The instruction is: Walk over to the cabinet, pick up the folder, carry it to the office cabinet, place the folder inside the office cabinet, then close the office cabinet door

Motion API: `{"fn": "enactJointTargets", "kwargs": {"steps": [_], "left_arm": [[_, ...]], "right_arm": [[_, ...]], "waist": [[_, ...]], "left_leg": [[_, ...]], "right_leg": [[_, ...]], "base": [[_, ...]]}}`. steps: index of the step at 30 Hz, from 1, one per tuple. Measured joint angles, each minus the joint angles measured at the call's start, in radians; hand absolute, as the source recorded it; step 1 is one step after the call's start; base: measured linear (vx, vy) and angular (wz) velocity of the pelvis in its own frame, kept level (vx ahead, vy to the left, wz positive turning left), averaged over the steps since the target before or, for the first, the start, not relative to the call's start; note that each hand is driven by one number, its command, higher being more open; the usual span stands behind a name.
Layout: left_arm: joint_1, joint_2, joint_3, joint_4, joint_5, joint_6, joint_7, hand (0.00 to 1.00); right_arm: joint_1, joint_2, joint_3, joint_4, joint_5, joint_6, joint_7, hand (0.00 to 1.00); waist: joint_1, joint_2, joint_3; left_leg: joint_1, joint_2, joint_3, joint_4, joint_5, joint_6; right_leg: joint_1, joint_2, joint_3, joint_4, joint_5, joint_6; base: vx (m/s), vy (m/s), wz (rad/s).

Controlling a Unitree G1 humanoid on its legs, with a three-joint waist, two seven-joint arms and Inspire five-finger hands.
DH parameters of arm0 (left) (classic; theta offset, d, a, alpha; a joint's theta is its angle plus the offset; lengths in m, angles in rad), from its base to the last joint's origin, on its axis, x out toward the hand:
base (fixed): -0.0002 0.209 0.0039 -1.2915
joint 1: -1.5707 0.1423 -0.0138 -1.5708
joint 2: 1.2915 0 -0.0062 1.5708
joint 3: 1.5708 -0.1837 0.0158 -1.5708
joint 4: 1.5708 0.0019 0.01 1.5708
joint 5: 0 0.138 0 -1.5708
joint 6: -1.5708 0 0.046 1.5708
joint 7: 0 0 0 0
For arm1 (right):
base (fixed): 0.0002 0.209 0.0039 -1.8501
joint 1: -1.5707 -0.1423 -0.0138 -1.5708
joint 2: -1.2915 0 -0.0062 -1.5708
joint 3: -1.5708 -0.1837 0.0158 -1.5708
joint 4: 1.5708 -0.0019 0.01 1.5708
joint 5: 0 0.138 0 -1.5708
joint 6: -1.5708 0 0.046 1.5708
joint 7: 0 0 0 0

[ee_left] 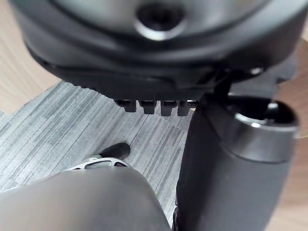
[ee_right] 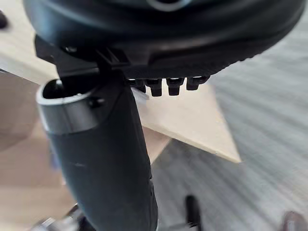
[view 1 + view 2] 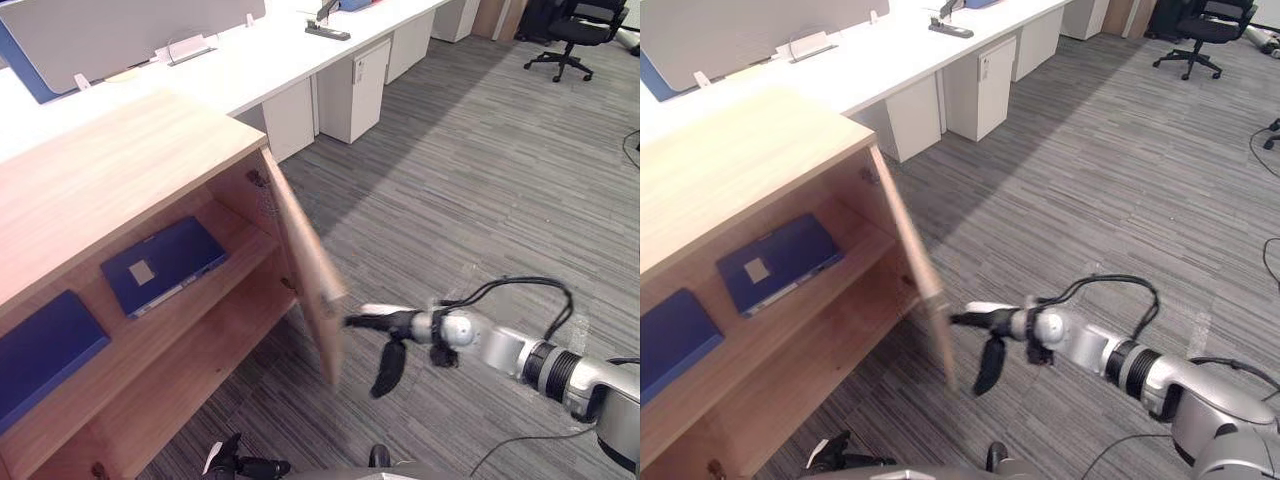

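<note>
Wooden door (image 3: 305,260) is met at its edge by the right hand (image 3: 402,324), fingers straight; a folder (image 3: 165,265) lies on the shelf (image 3: 245,245); the left hand (image 3: 235,465) is open.

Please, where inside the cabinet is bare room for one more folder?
The lower shelf is bare along its visible length. On the upper shelf a narrow gap lies between the left blue folder and the right blue folder. Crowded: the free edge of the door, where the right hand is.
</note>
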Motion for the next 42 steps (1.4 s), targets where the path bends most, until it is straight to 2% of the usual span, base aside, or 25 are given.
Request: {"fn": "enactJointTargets", "kwargs": {"steps": [2,5,7,10,12,14,15,16,17,18,20,22,23,26,28,32,33,35,36,37,38,39,40,41,42], "left_arm": [[-0.002,-0.001,0.001,-0.002,-0.001,0.0,0.0,1.0],[0.006,0.006,0.04,-0.002,-0.003,0.0,0.001,1.0],[0.009,0.017,0.044,-0.003,-0.003,0.0,0.002,1.0],[0.009,0.007,0.077,-0.009,-0.004,0.0,0.007,1.0],[0.011,0.006,0.08,-0.02,-0.005,0.0,0.01,1.0],[0.011,-0.006,0.089,-0.024,-0.019,0.0,0.021,1.0],[0.011,-0.009,0.091,-0.025,-0.023,0.0,0.026,1.0],[0.012,-0.021,0.102,-0.031,-0.024,0.0,0.038,1.0],[0.009,-0.031,0.107,-0.036,-0.025,0.001,0.045,1.0],[0.009,-0.034,0.107,-0.04,-0.025,0.002,0.051,1.0],[0.005,-0.02,0.094,-0.048,-0.027,0.006,0.062,1.0],[-0.023,0.003,0.029,-0.049,-0.025,0.022,0.057,1.0],[-0.035,0.007,-0.001,-0.045,-0.023,0.024,0.055,1.0],[-0.033,-0.001,0.003,-0.042,-0.023,0.037,0.055,1.0],[-0.025,-0.012,0.006,-0.063,-0.027,0.035,0.07,1.0],[-0.007,-0.003,0.036,-0.082,-0.067,0.036,0.074,1.0],[-0.002,-0.003,0.036,-0.083,-0.072,0.036,0.074,1.0],[0.0,0.008,0.035,-0.108,-0.084,0.037,0.074,1.0],[-0.005,0.007,0.033,-0.122,-0.086,0.035,0.074,1.0],[-0.004,0.003,0.028,-0.155,-0.093,0.032,0.078,1.0],[0.008,-0.011,0.017,-0.173,-0.094,0.028,0.078,1.0],[0.016,-0.011,-0.011,-0.179,-0.093,0.025,0.076,1.0],[0.002,-0.014,-0.053,-0.179,-0.094,0.011,0.066,1.0],[-0.029,-0.026,-0.058,-0.179,-0.096,0.001,0.054,1.0],[-0.022,-0.038,-0.057,-0.178,-0.104,0.0,0.047,1.0]], "right_arm": [[0.02,0.002,-0.036,-0.087,0.013,-0.047,0.018,1.0],[0.097,0.024,-0.138,-0.155,0.04,-0.094,0.02,1.0],[0.175,0.067,-0.196,-0.121,0.039,-0.093,0.005,1.0],[0.234,0.15,-0.196,-0.017,0.033,-0.069,-0.016,1.0],[0.276,0.221,-0.183,0.077,0.005,-0.052,-0.036,1.0],[0.312,0.328,-0.156,0.219,-0.091,-0.022,-0.052,1.0],[0.322,0.357,-0.157,0.257,-0.113,-0.019,-0.059,1.0],[0.344,0.41,-0.164,0.325,-0.151,-0.013,-0.078,1.0],[0.372,0.457,-0.195,0.393,-0.18,-0.011,-0.094,1.0],[0.384,0.486,-0.219,0.43,-0.201,-0.01,-0.103,1.0],[0.434,0.596,-0.385,0.54,-0.242,-0.006,-0.153,1.0],[0.478,0.64,-0.565,0.608,-0.279,-0.007,-0.214,1.0],[0.498,0.671,-0.71,0.706,-0.288,0.003,-0.267,1.0],[0.529,0.682,-0.957,0.928,-0.279,0.046,-0.392,1.0],[0.566,0.66,-1.09,1.034,-0.226,0.089,-0.45,1.0],[0.63,0.671,-1.224,1.055,-0.199,0.097,-0.506,1.0],[0.641,0.675,-1.254,1.053,-0.199,0.097,-0.51,1.0],[0.675,0.715,-1.393,1.039,-0.197,0.091,-0.515,1.0],[0.685,0.72,-1.422,1.038,-0.196,0.09,-0.515,1.0],[0.694,0.723,-1.495,1.035,-0.183,0.091,-0.514,1.0],[0.701,0.714,-1.518,1.03,-0.161,0.092,-0.514,1.0],[0.705,0.699,-1.534,1.023,-0.154,0.091,-0.516,1.0],[0.713,0.701,-1.553,1.024,-0.146,0.09,-0.517,1.0],[0.705,0.726,-1.573,1.04,-0.119,0.083,-0.517,1.0],[0.702,0.735,-1.586,1.041,-0.117,0.08,-0.518,1.0]], "waist": [[0.015,-0.003,-0.002],[0.032,-0.034,-0.021],[0.043,-0.055,-0.034],[0.05,-0.06,-0.038],[0.056,-0.065,-0.037],[0.073,-0.078,-0.035],[0.075,-0.077,-0.035],[0.075,-0.068,-0.04],[0.074,-0.055,-0.046],[0.08,-0.043,-0.046],[0.075,-0.031,-0.038],[0.052,-0.042,-0.016],[0.043,-0.056,-0.003],[0.067,-0.064,-0.008],[0.06,-0.056,-0.012],[0.076,-0.084,-0.011],[0.077,-0.085,-0.009],[0.046,-0.107,0.014],[0.034,-0.107,0.017],[0.031,-0.084,0.024],[0.034,-0.053,0.023],[0.025,-0.021,0.019],[0.003,-0.017,0.015],[-0.016,-0.063,0.023],[-0.007,-0.072,0.024]], "left_leg": [[0.0,-0.001,-0.003,0.0,0.0,0.0],[-0.002,-0.009,-0.014,0.0,0.0,0.0],[-0.001,-0.021,-0.019,0.0,0.0,0.0],[0.003,-0.052,-0.038,0.002,-0.004,0.005],[-0.001,-0.099,-0.088,0.027,-0.024,0.022],[-0.002,-0.208,-0.184,0.054,-0.042,0.043],[-0.007,-0.231,-0.219,0.059,-0.047,0.049],[-0.027,-0.264,-0.302,0.065,-0.046,0.058],[-0.049,-0.289,-0.41,0.07,-0.043,0.071],[-0.057,-0.29,-0.458,0.071,-0.041,0.073],[-0.127,-0.308,-0.677,0.087,-0.031,0.084],[-0.172,-0.352,-0.864,0.093,-0.029,0.086],[-0.18,-0.37,-0.938,0.074,-0.021,0.063],[-0.223,-0.453,-0.882,0.298,-0.029,0.044],[-0.222,-0.429,-0.871,0.244,-0.059,0.03],[-0.207,-0.403,-0.969,0.064,0.064,0.032],[-0.203,-0.4,-0.957,0.044,0.058,0.056],[-0.239,-0.368,-0.627,0.096,-0.032,0.196],[-0.291,-0.361,-0.523,0.181,-0.065,0.216],[-0.384,-0.318,-0.328,0.419,-0.102,0.22],[-0.409,-0.283,-0.24,0.544,-0.094,0.23],[-0.403,-0.277,-0.217,0.532,-0.098,0.217],[-0.364,-0.32,-0.279,0.373,-0.054,0.179],[-0.35,-0.332,-0.193,0.389,-0.104,0.199],[-0.342,-0.308,-0.136,0.475,-0.16,0.186]], "right_leg": [[-0.002,-0.002,-0.002,0.011,-0.007,0.0],[-0.002,-0.013,-0.004,0.018,-0.012,0.006],[0.003,-0.026,-0.012,0.028,-0.019,0.015],[0.002,-0.067,-0.032,0.077,-0.047,0.034],[-0.024,-0.141,-0.064,0.206,-0.118,0.056],[-0.026,-0.291,-0.118,0.388,-0.226,0.09],[-0.017,-0.318,-0.126,0.42,-0.241,0.082],[-0.017,-0.343,-0.091,0.469,-0.25,0.047],[-0.031,-0.325,0.004,0.523,-0.24,-0.023],[-0.046,-0.295,0.081,0.546,-0.24,-0.046],[-0.043,-0.106,0.439,0.485,-0.338,-0.002],[0.007,-0.031,0.572,0.351,-0.352,0.03],[0.032,-0.038,0.496,0.331,-0.32,0.033],[0.064,-0.094,0.344,0.299,-0.316,0.03],[0.076,-0.093,0.231,0.271,-0.308,0.028],[0.114,-0.074,0.125,0.175,-0.272,0.023],[0.124,-0.079,0.11,0.174,-0.272,0.023],[0.179,-0.12,0.019,0.15,-0.271,0.021],[0.191,-0.128,-0.021,0.145,-0.273,0.02],[0.197,-0.129,-0.082,0.165,-0.278,0.016],[0.204,-0.108,-0.109,0.192,-0.286,0.016],[0.206,-0.085,-0.124,0.225,-0.297,0.009],[0.184,-0.063,-0.071,0.179,-0.322,-0.035],[0.181,-0.1,-0.095,0.117,-0.267,0.01],[0.183,-0.114,-0.112,0.118,-0.261,0.014]], "base": [[0.04,-0.036,0.06],[0.05,0.029,0.06],[0.02,0.052,0.13],[-0.04,0.1,0.32],[-0.05,0.107,0.7],[-0.06,0.046,1.25],[-0.08,0.035,1.74],[-0.05,0.034,2.05],[-0.04,0.03,2.13],[-0.02,-0.016,2.17],[-0.06,-0.152,2.38],[-0.19,-0.304,3.08],[-0.26,-0.345,3.04],[-0.22,-0.241,1.9],[-0.07,-0.141,1.48],[0.0,-0.12,0.91],[0.0,-0.047,0.79],[0.0,-0.026,1.17],[0.0,-0.007,1.37],[0.05,0.01,0.98],[0.08,-0.008,1.06],[0.08,-0.013,1.5],[-0.05,-0.033,2.38],[-0.06,-0.005,2.06],[-0.02,0.007,1.33]]}}
